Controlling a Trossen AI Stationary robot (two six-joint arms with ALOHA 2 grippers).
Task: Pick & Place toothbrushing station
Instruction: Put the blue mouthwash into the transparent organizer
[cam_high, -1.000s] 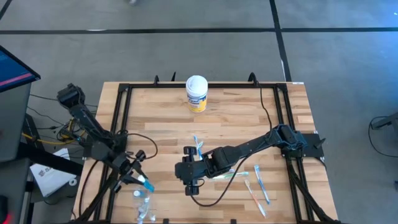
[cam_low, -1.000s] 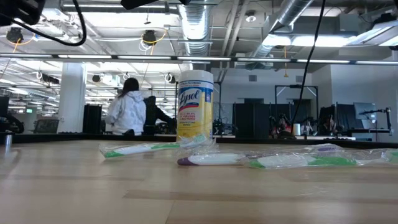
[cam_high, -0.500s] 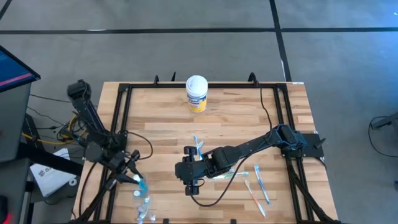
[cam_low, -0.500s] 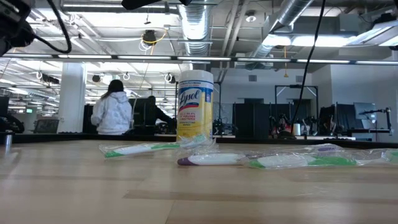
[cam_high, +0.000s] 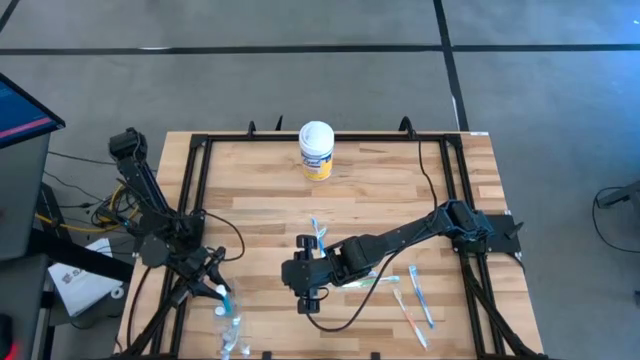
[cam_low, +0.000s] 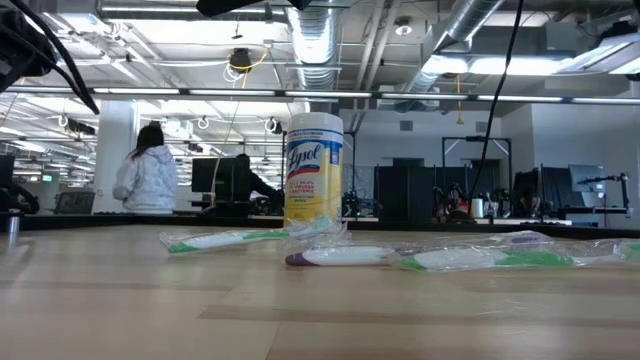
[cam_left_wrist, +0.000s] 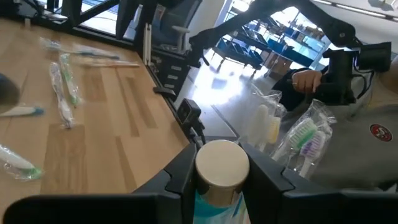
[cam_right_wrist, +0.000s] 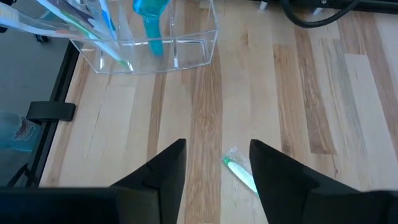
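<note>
Left gripper (cam_high: 213, 287): low over the table's near-left corner, just above the clear holder; its fingers are closed on a teal tube, cap end showing between them in the left wrist view.
Tube (cam_left_wrist: 222, 171): teal body with a round pale cap, clamped upright between the two dark fingers (cam_left_wrist: 183, 177) (only the cap and a sliver of teal show there).
Holder (cam_right_wrist: 155, 37): a clear, compartmented box at the near-left corner of the table; it has several wrapped brushes (cam_right_wrist: 81, 22) leaning out toward one side.
Right gripper (cam_high: 311, 295): out over the middle of the table, near edge, fingers spread apart with nothing between them; bare wood shows in the gap in the right wrist view.
Green brush (cam_right_wrist: 239, 171): a wrapped one lying on the wood just ahead of the right gripper, partly hidden behind one finger.
Loose brushes (cam_high: 412, 300): a few in wrappers scattered right of the right arm, near the front edge; two more (cam_high: 318, 236) lie just behind the arm, toward the table's centre.
Low view: three wrapped brushes lie in a row across the wood, one green (cam_low: 222, 240), one purple-tipped (cam_low: 335, 257), one green (cam_low: 490, 260).
Wipes can (cam_high: 316, 150): white and yellow, upright at the back of the table, well apart from both arms.
Table (cam_high: 380, 190): pale wooden planks in a black frame.
Background: a person (cam_low: 145, 180) in a white top stands in the room beyond.
</note>
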